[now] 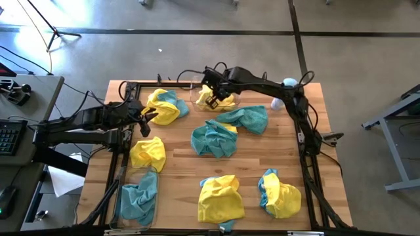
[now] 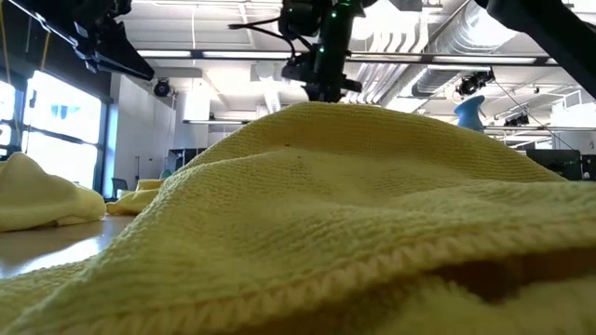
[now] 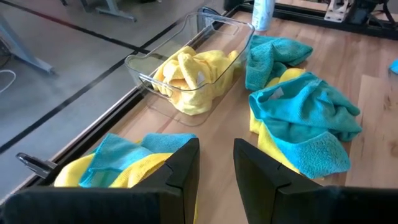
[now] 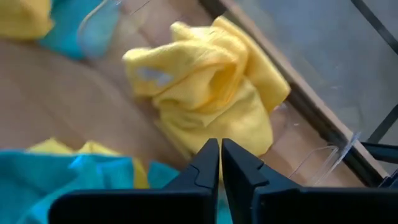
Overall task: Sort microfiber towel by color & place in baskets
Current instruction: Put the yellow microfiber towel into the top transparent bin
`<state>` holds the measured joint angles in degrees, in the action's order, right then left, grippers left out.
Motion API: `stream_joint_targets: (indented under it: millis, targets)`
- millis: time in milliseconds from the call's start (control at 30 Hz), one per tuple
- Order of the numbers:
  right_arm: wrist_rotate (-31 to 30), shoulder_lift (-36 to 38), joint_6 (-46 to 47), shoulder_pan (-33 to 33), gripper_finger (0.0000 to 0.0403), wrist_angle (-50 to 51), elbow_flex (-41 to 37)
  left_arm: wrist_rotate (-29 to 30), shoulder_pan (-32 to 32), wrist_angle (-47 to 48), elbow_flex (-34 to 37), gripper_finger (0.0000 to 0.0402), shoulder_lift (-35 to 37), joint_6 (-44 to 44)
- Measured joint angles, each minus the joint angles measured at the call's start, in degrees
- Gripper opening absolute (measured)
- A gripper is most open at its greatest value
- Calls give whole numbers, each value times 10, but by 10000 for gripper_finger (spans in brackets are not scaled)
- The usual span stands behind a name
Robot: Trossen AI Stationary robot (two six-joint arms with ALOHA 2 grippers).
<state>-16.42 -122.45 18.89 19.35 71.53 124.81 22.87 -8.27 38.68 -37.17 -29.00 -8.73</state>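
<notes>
A clear basket [image 1: 197,92] at the table's far edge holds a bunched yellow microfiber towel [image 4: 211,87], also seen in the left wrist view [image 3: 193,78]. My right gripper [image 4: 220,146] hangs shut above that towel [image 1: 223,99] with nothing between its fingers. A second clear basket [image 1: 125,210] at the near left corner holds a teal towel [image 1: 139,200]. My left gripper [image 3: 216,149] stands open at the far left, above a yellow-and-teal pile [image 1: 165,108], holding nothing. More yellow and teal towels lie loose on the wood.
Loose towels: yellow [image 1: 147,152], a teal pile over yellow [image 1: 213,139], teal [image 1: 249,119], yellow over teal [image 1: 220,196], and teal with yellow [image 1: 279,195]. A white-and-blue spray bottle [image 1: 282,93] stands at the far right. A yellow towel [image 2: 354,214] fills the low view.
</notes>
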Motion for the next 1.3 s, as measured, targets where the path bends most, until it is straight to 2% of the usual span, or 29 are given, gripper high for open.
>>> stream_joint_targets:
  millis: [167, 400, 633, 800, 867, 967, 1133, 1300]
  targets:
    - [3, 1, -10, -19, 2, 19, 0, -2, 0, 0, 0, 85, -8, -30]
    - [-1, 24, -12, -43, 1, 39, 0, -46, 1, 0, 0, 85, -34, -66]
    - [-16, 48, -12, -65, 1, 56, 0, -63, 1, -1, 0, 85, -67, -107]
    - [-14, 50, -10, -91, 0, 37, -14, -79, 2, 0, 0, 85, -83, -125]
    - [9, 62, -8, -100, 0, -10, -60, -86, 5, -1, 0, 85, -87, -133]
    - [51, 103, 3, -112, 0, -116, -176, -87, 18, -6, 0, 85, -92, -144]
    - [103, 217, 16, -129, 0, -270, -372, -86, 43, -46, 0, 85, -105, -152]
    - [109, 346, 21, -143, 0, -362, -526, -75, 68, -93, 0, 85, -139, -153]
